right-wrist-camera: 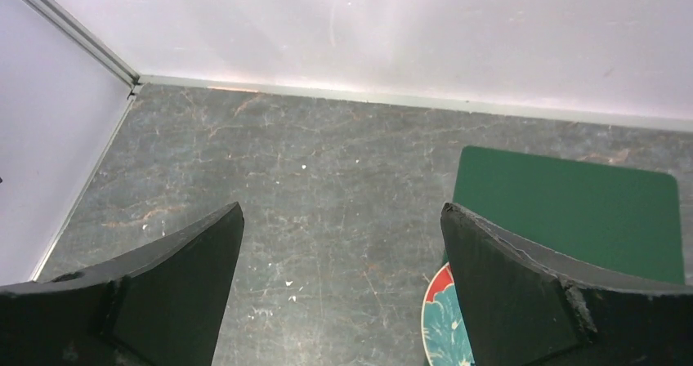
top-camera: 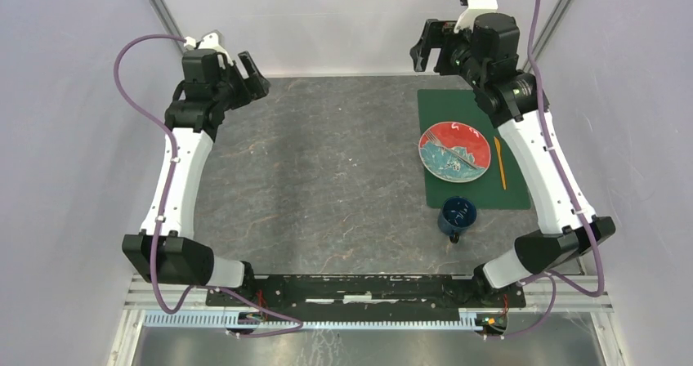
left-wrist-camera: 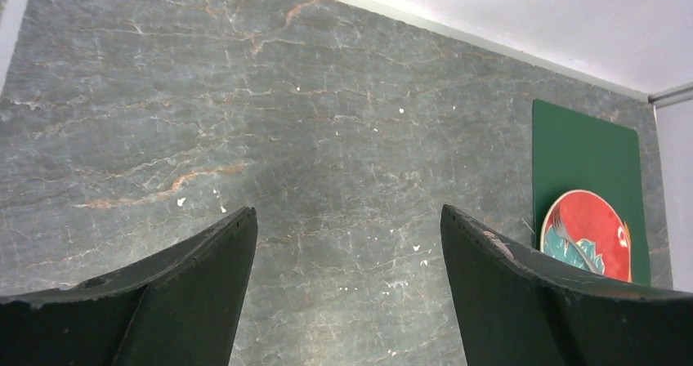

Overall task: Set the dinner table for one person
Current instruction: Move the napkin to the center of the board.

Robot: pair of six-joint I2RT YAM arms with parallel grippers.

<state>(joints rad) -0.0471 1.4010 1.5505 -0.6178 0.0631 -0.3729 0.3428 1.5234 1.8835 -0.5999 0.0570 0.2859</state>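
Grey stone-look dinner table (top-camera: 327, 186) spreads out square beneath both arms, easily the biggest thing in sight. Starting on the left: the left gripper (top-camera: 252, 73) hangs high over the far-left corner with its jaws spread wide, and its wrist camera shows only veined tabletop between the fingers (left-wrist-camera: 188, 276). Moving right, the right gripper (top-camera: 426, 47) hovers above the far edge, also wide apart and holding nothing. Below it and slightly to the right, a dark green placemat (top-camera: 458, 109) lies flat on the table's right side. On the mat sits a round plate (top-camera: 472, 137) patterned in red and teal, with a silver fork (left-wrist-camera: 572, 242) lying slantwise across it. Just right of the plate, a thin orange utensil (top-camera: 499, 162) lies on the mat, running near to far. At the mat's near-left corner a dark blue mug (top-camera: 457, 213) stands upright, handle toward the arm bases. Its inside is too dark to show any contents.
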